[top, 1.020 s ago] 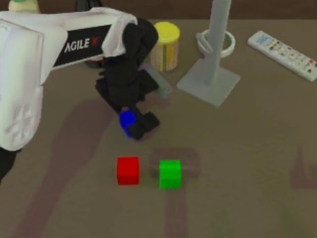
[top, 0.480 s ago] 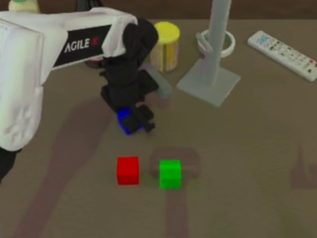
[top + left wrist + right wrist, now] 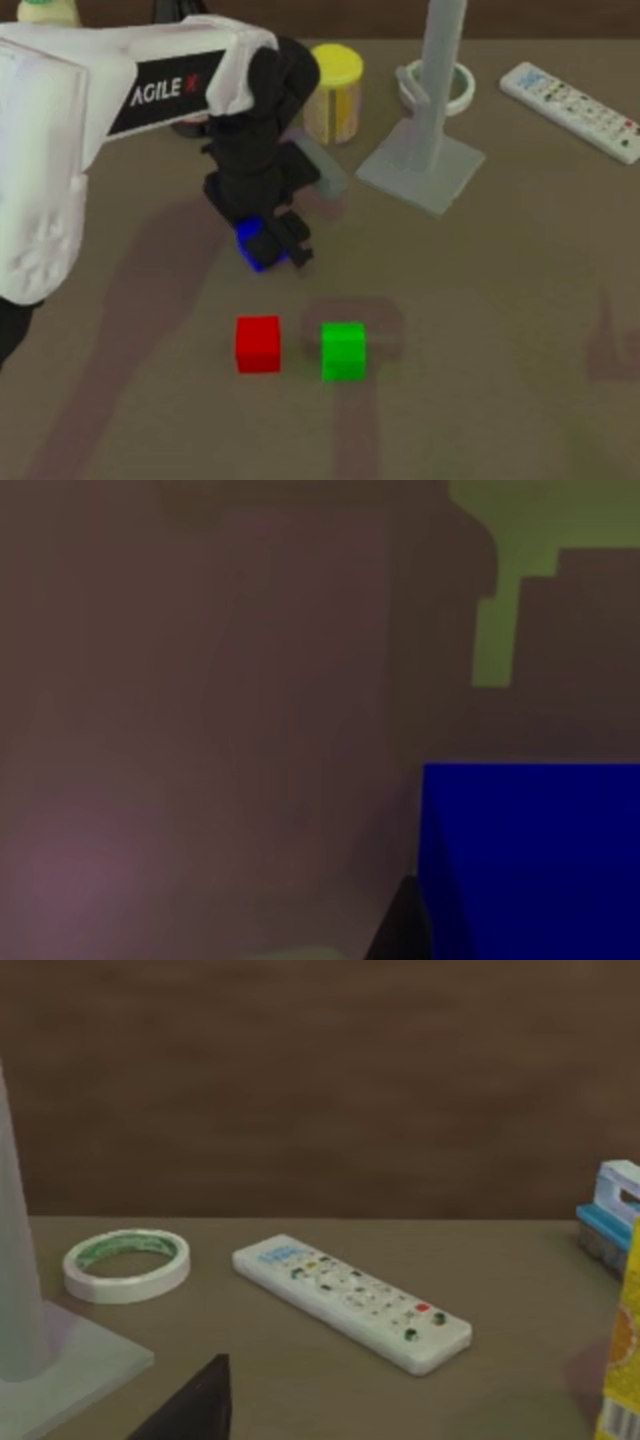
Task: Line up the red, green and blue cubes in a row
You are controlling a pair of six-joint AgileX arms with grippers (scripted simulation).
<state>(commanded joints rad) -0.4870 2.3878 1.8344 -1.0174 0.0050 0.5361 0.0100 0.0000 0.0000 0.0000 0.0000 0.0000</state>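
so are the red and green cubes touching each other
No, in the top view the small red cube and small green cube sit side by side with bare table between them.

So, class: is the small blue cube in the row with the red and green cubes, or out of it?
Out of it. The small blue cube sits behind the red cube and green cube, between the left gripper's fingers.
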